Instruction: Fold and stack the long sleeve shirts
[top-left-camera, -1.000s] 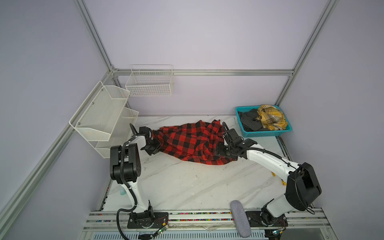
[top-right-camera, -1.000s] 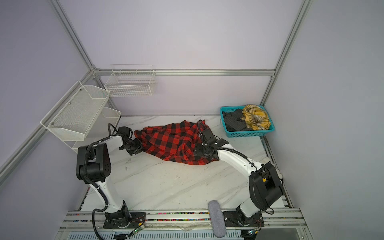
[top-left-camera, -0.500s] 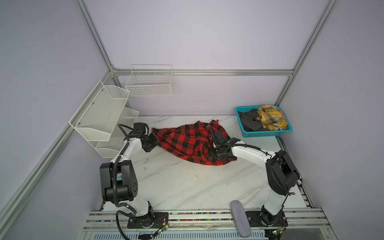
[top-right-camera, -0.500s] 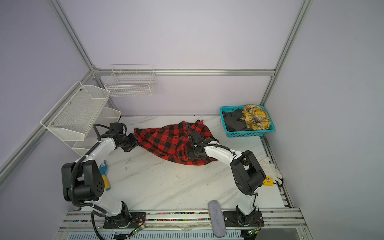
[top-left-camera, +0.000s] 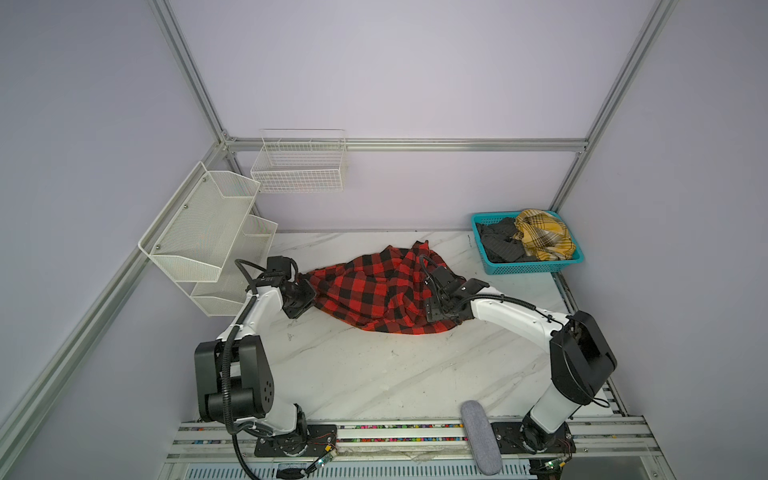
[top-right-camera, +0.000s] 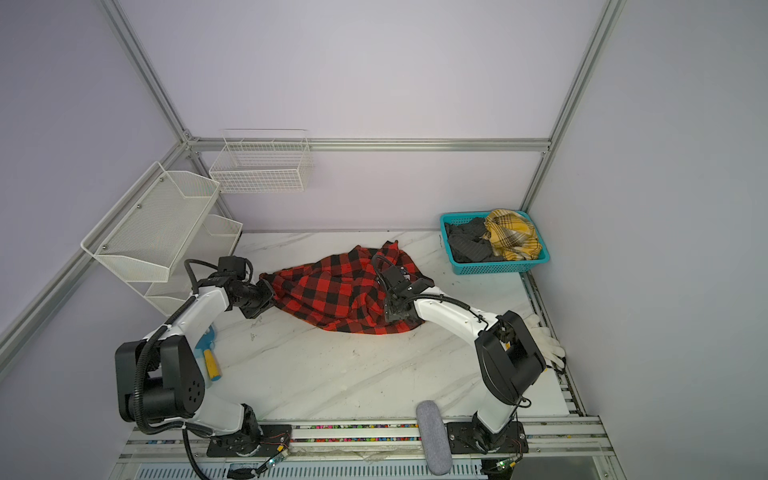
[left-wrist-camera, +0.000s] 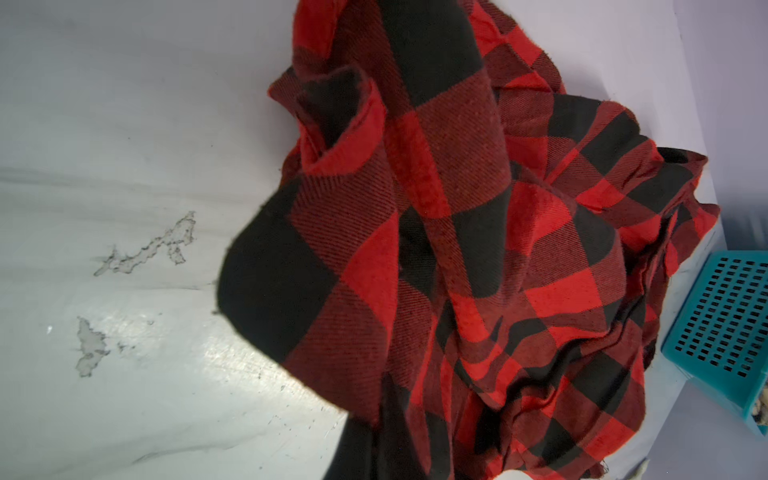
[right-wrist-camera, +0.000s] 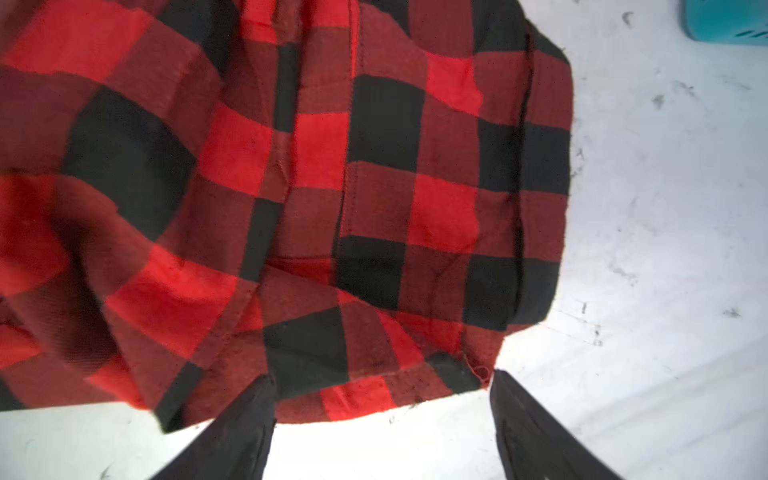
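Observation:
One of the long sleeve shirts, the red-and-black check one (top-left-camera: 374, 291) (top-right-camera: 332, 291), lies crumpled across the back middle of the marble table (top-left-camera: 374, 374). My left gripper (top-left-camera: 308, 293) (top-right-camera: 269, 297) is shut on the shirt's left end. The left wrist view shows mostly bunched check cloth (left-wrist-camera: 457, 249), with my fingers hidden under it. My right gripper (top-left-camera: 433, 311) (top-right-camera: 392, 313) sits at the shirt's right front part. In the right wrist view it is open (right-wrist-camera: 381, 376), its dark fingers (right-wrist-camera: 241, 424) wide apart on either side of the hem (right-wrist-camera: 353, 403).
A teal basket (top-left-camera: 536, 268) at the back right holds dark cloth (top-left-camera: 498, 245) and yellow plaid cloth (top-left-camera: 542, 235). White mesh shelves (top-left-camera: 199, 232) and a wire basket (top-left-camera: 299, 166) hang at the back left. A grey roll (top-left-camera: 480, 436), a white glove (top-right-camera: 544, 338) and a blue-and-yellow tool (top-right-camera: 210, 357) lie near the edges.
My left gripper has closed on the shirt's left end. My right gripper has turned a little and stays open.

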